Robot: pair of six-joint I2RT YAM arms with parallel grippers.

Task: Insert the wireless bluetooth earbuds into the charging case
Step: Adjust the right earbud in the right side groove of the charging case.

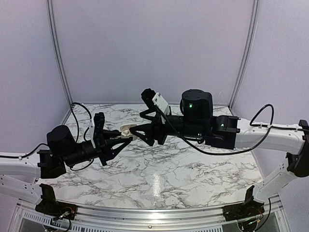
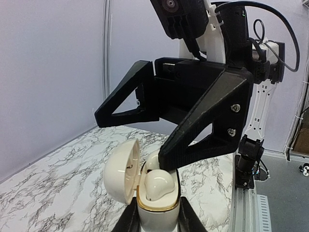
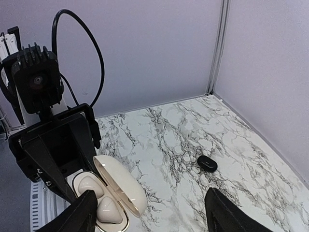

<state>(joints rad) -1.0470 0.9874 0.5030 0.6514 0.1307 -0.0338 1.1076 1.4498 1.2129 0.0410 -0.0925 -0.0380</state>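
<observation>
Pinching the small white glossy pebble-shaped plastic charging case (image 2: 155, 195) by its lower body between the jaws of the left gripper (image 2: 157, 221), raised clear of the grey-veined white marble counter (image 1: 159, 183). Presenting the case upright with its hinged lid swung open to one side, baring a gold-edged rim and two pale rounded lobes inside. Hovering the right gripper (image 2: 131, 141) directly over the open case with jaws spread wide and pinching nothing; setting one black triangular finger (image 2: 203, 125) at the rim beside the rear lobe, without showing whether touching, and pointing the other finger out past the lid. Showing, in the right wrist view, one small black rounded plastic object (image 3: 207, 163) lying on the counter, well apart from the case and nearer the far wall corner. Facing both grippers tip to tip above the counter's middle in the top view.
</observation>
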